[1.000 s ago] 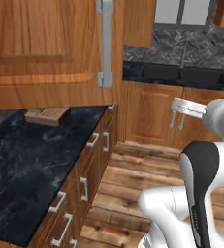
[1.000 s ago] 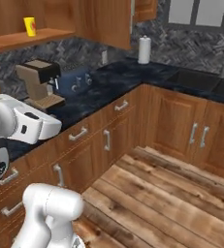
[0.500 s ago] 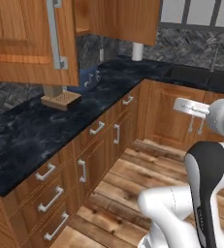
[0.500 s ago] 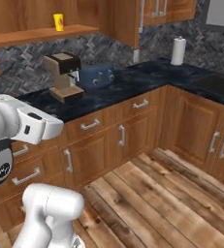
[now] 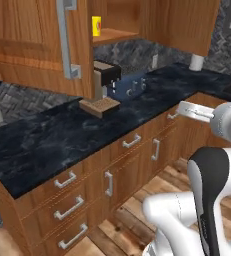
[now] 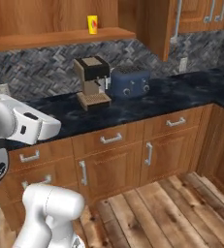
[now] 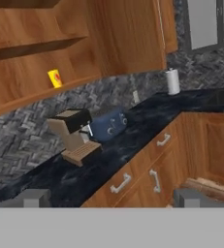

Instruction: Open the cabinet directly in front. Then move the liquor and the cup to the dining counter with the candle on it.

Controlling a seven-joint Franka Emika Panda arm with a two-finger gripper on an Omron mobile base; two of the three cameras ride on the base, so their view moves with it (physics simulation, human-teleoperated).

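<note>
Your gripper (image 7: 111, 197) stands wide, holding nothing, well clear of counter. Cup (image 6: 92, 24) sits upright on open cabinet (image 5: 42, 45) shelf, above coffee machine (image 6: 92, 81). Blue toaster (image 6: 129, 82) just beside machine on black counter (image 6: 147, 101). Paper towel roll (image 7: 173, 81) far along counter. Liquor possibly hidden behind door; can't tell.

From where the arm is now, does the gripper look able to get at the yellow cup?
Probably not yet: the cup sits exposed on the open cabinet shelf, but the gripper hangs low, well off the counter.
</note>
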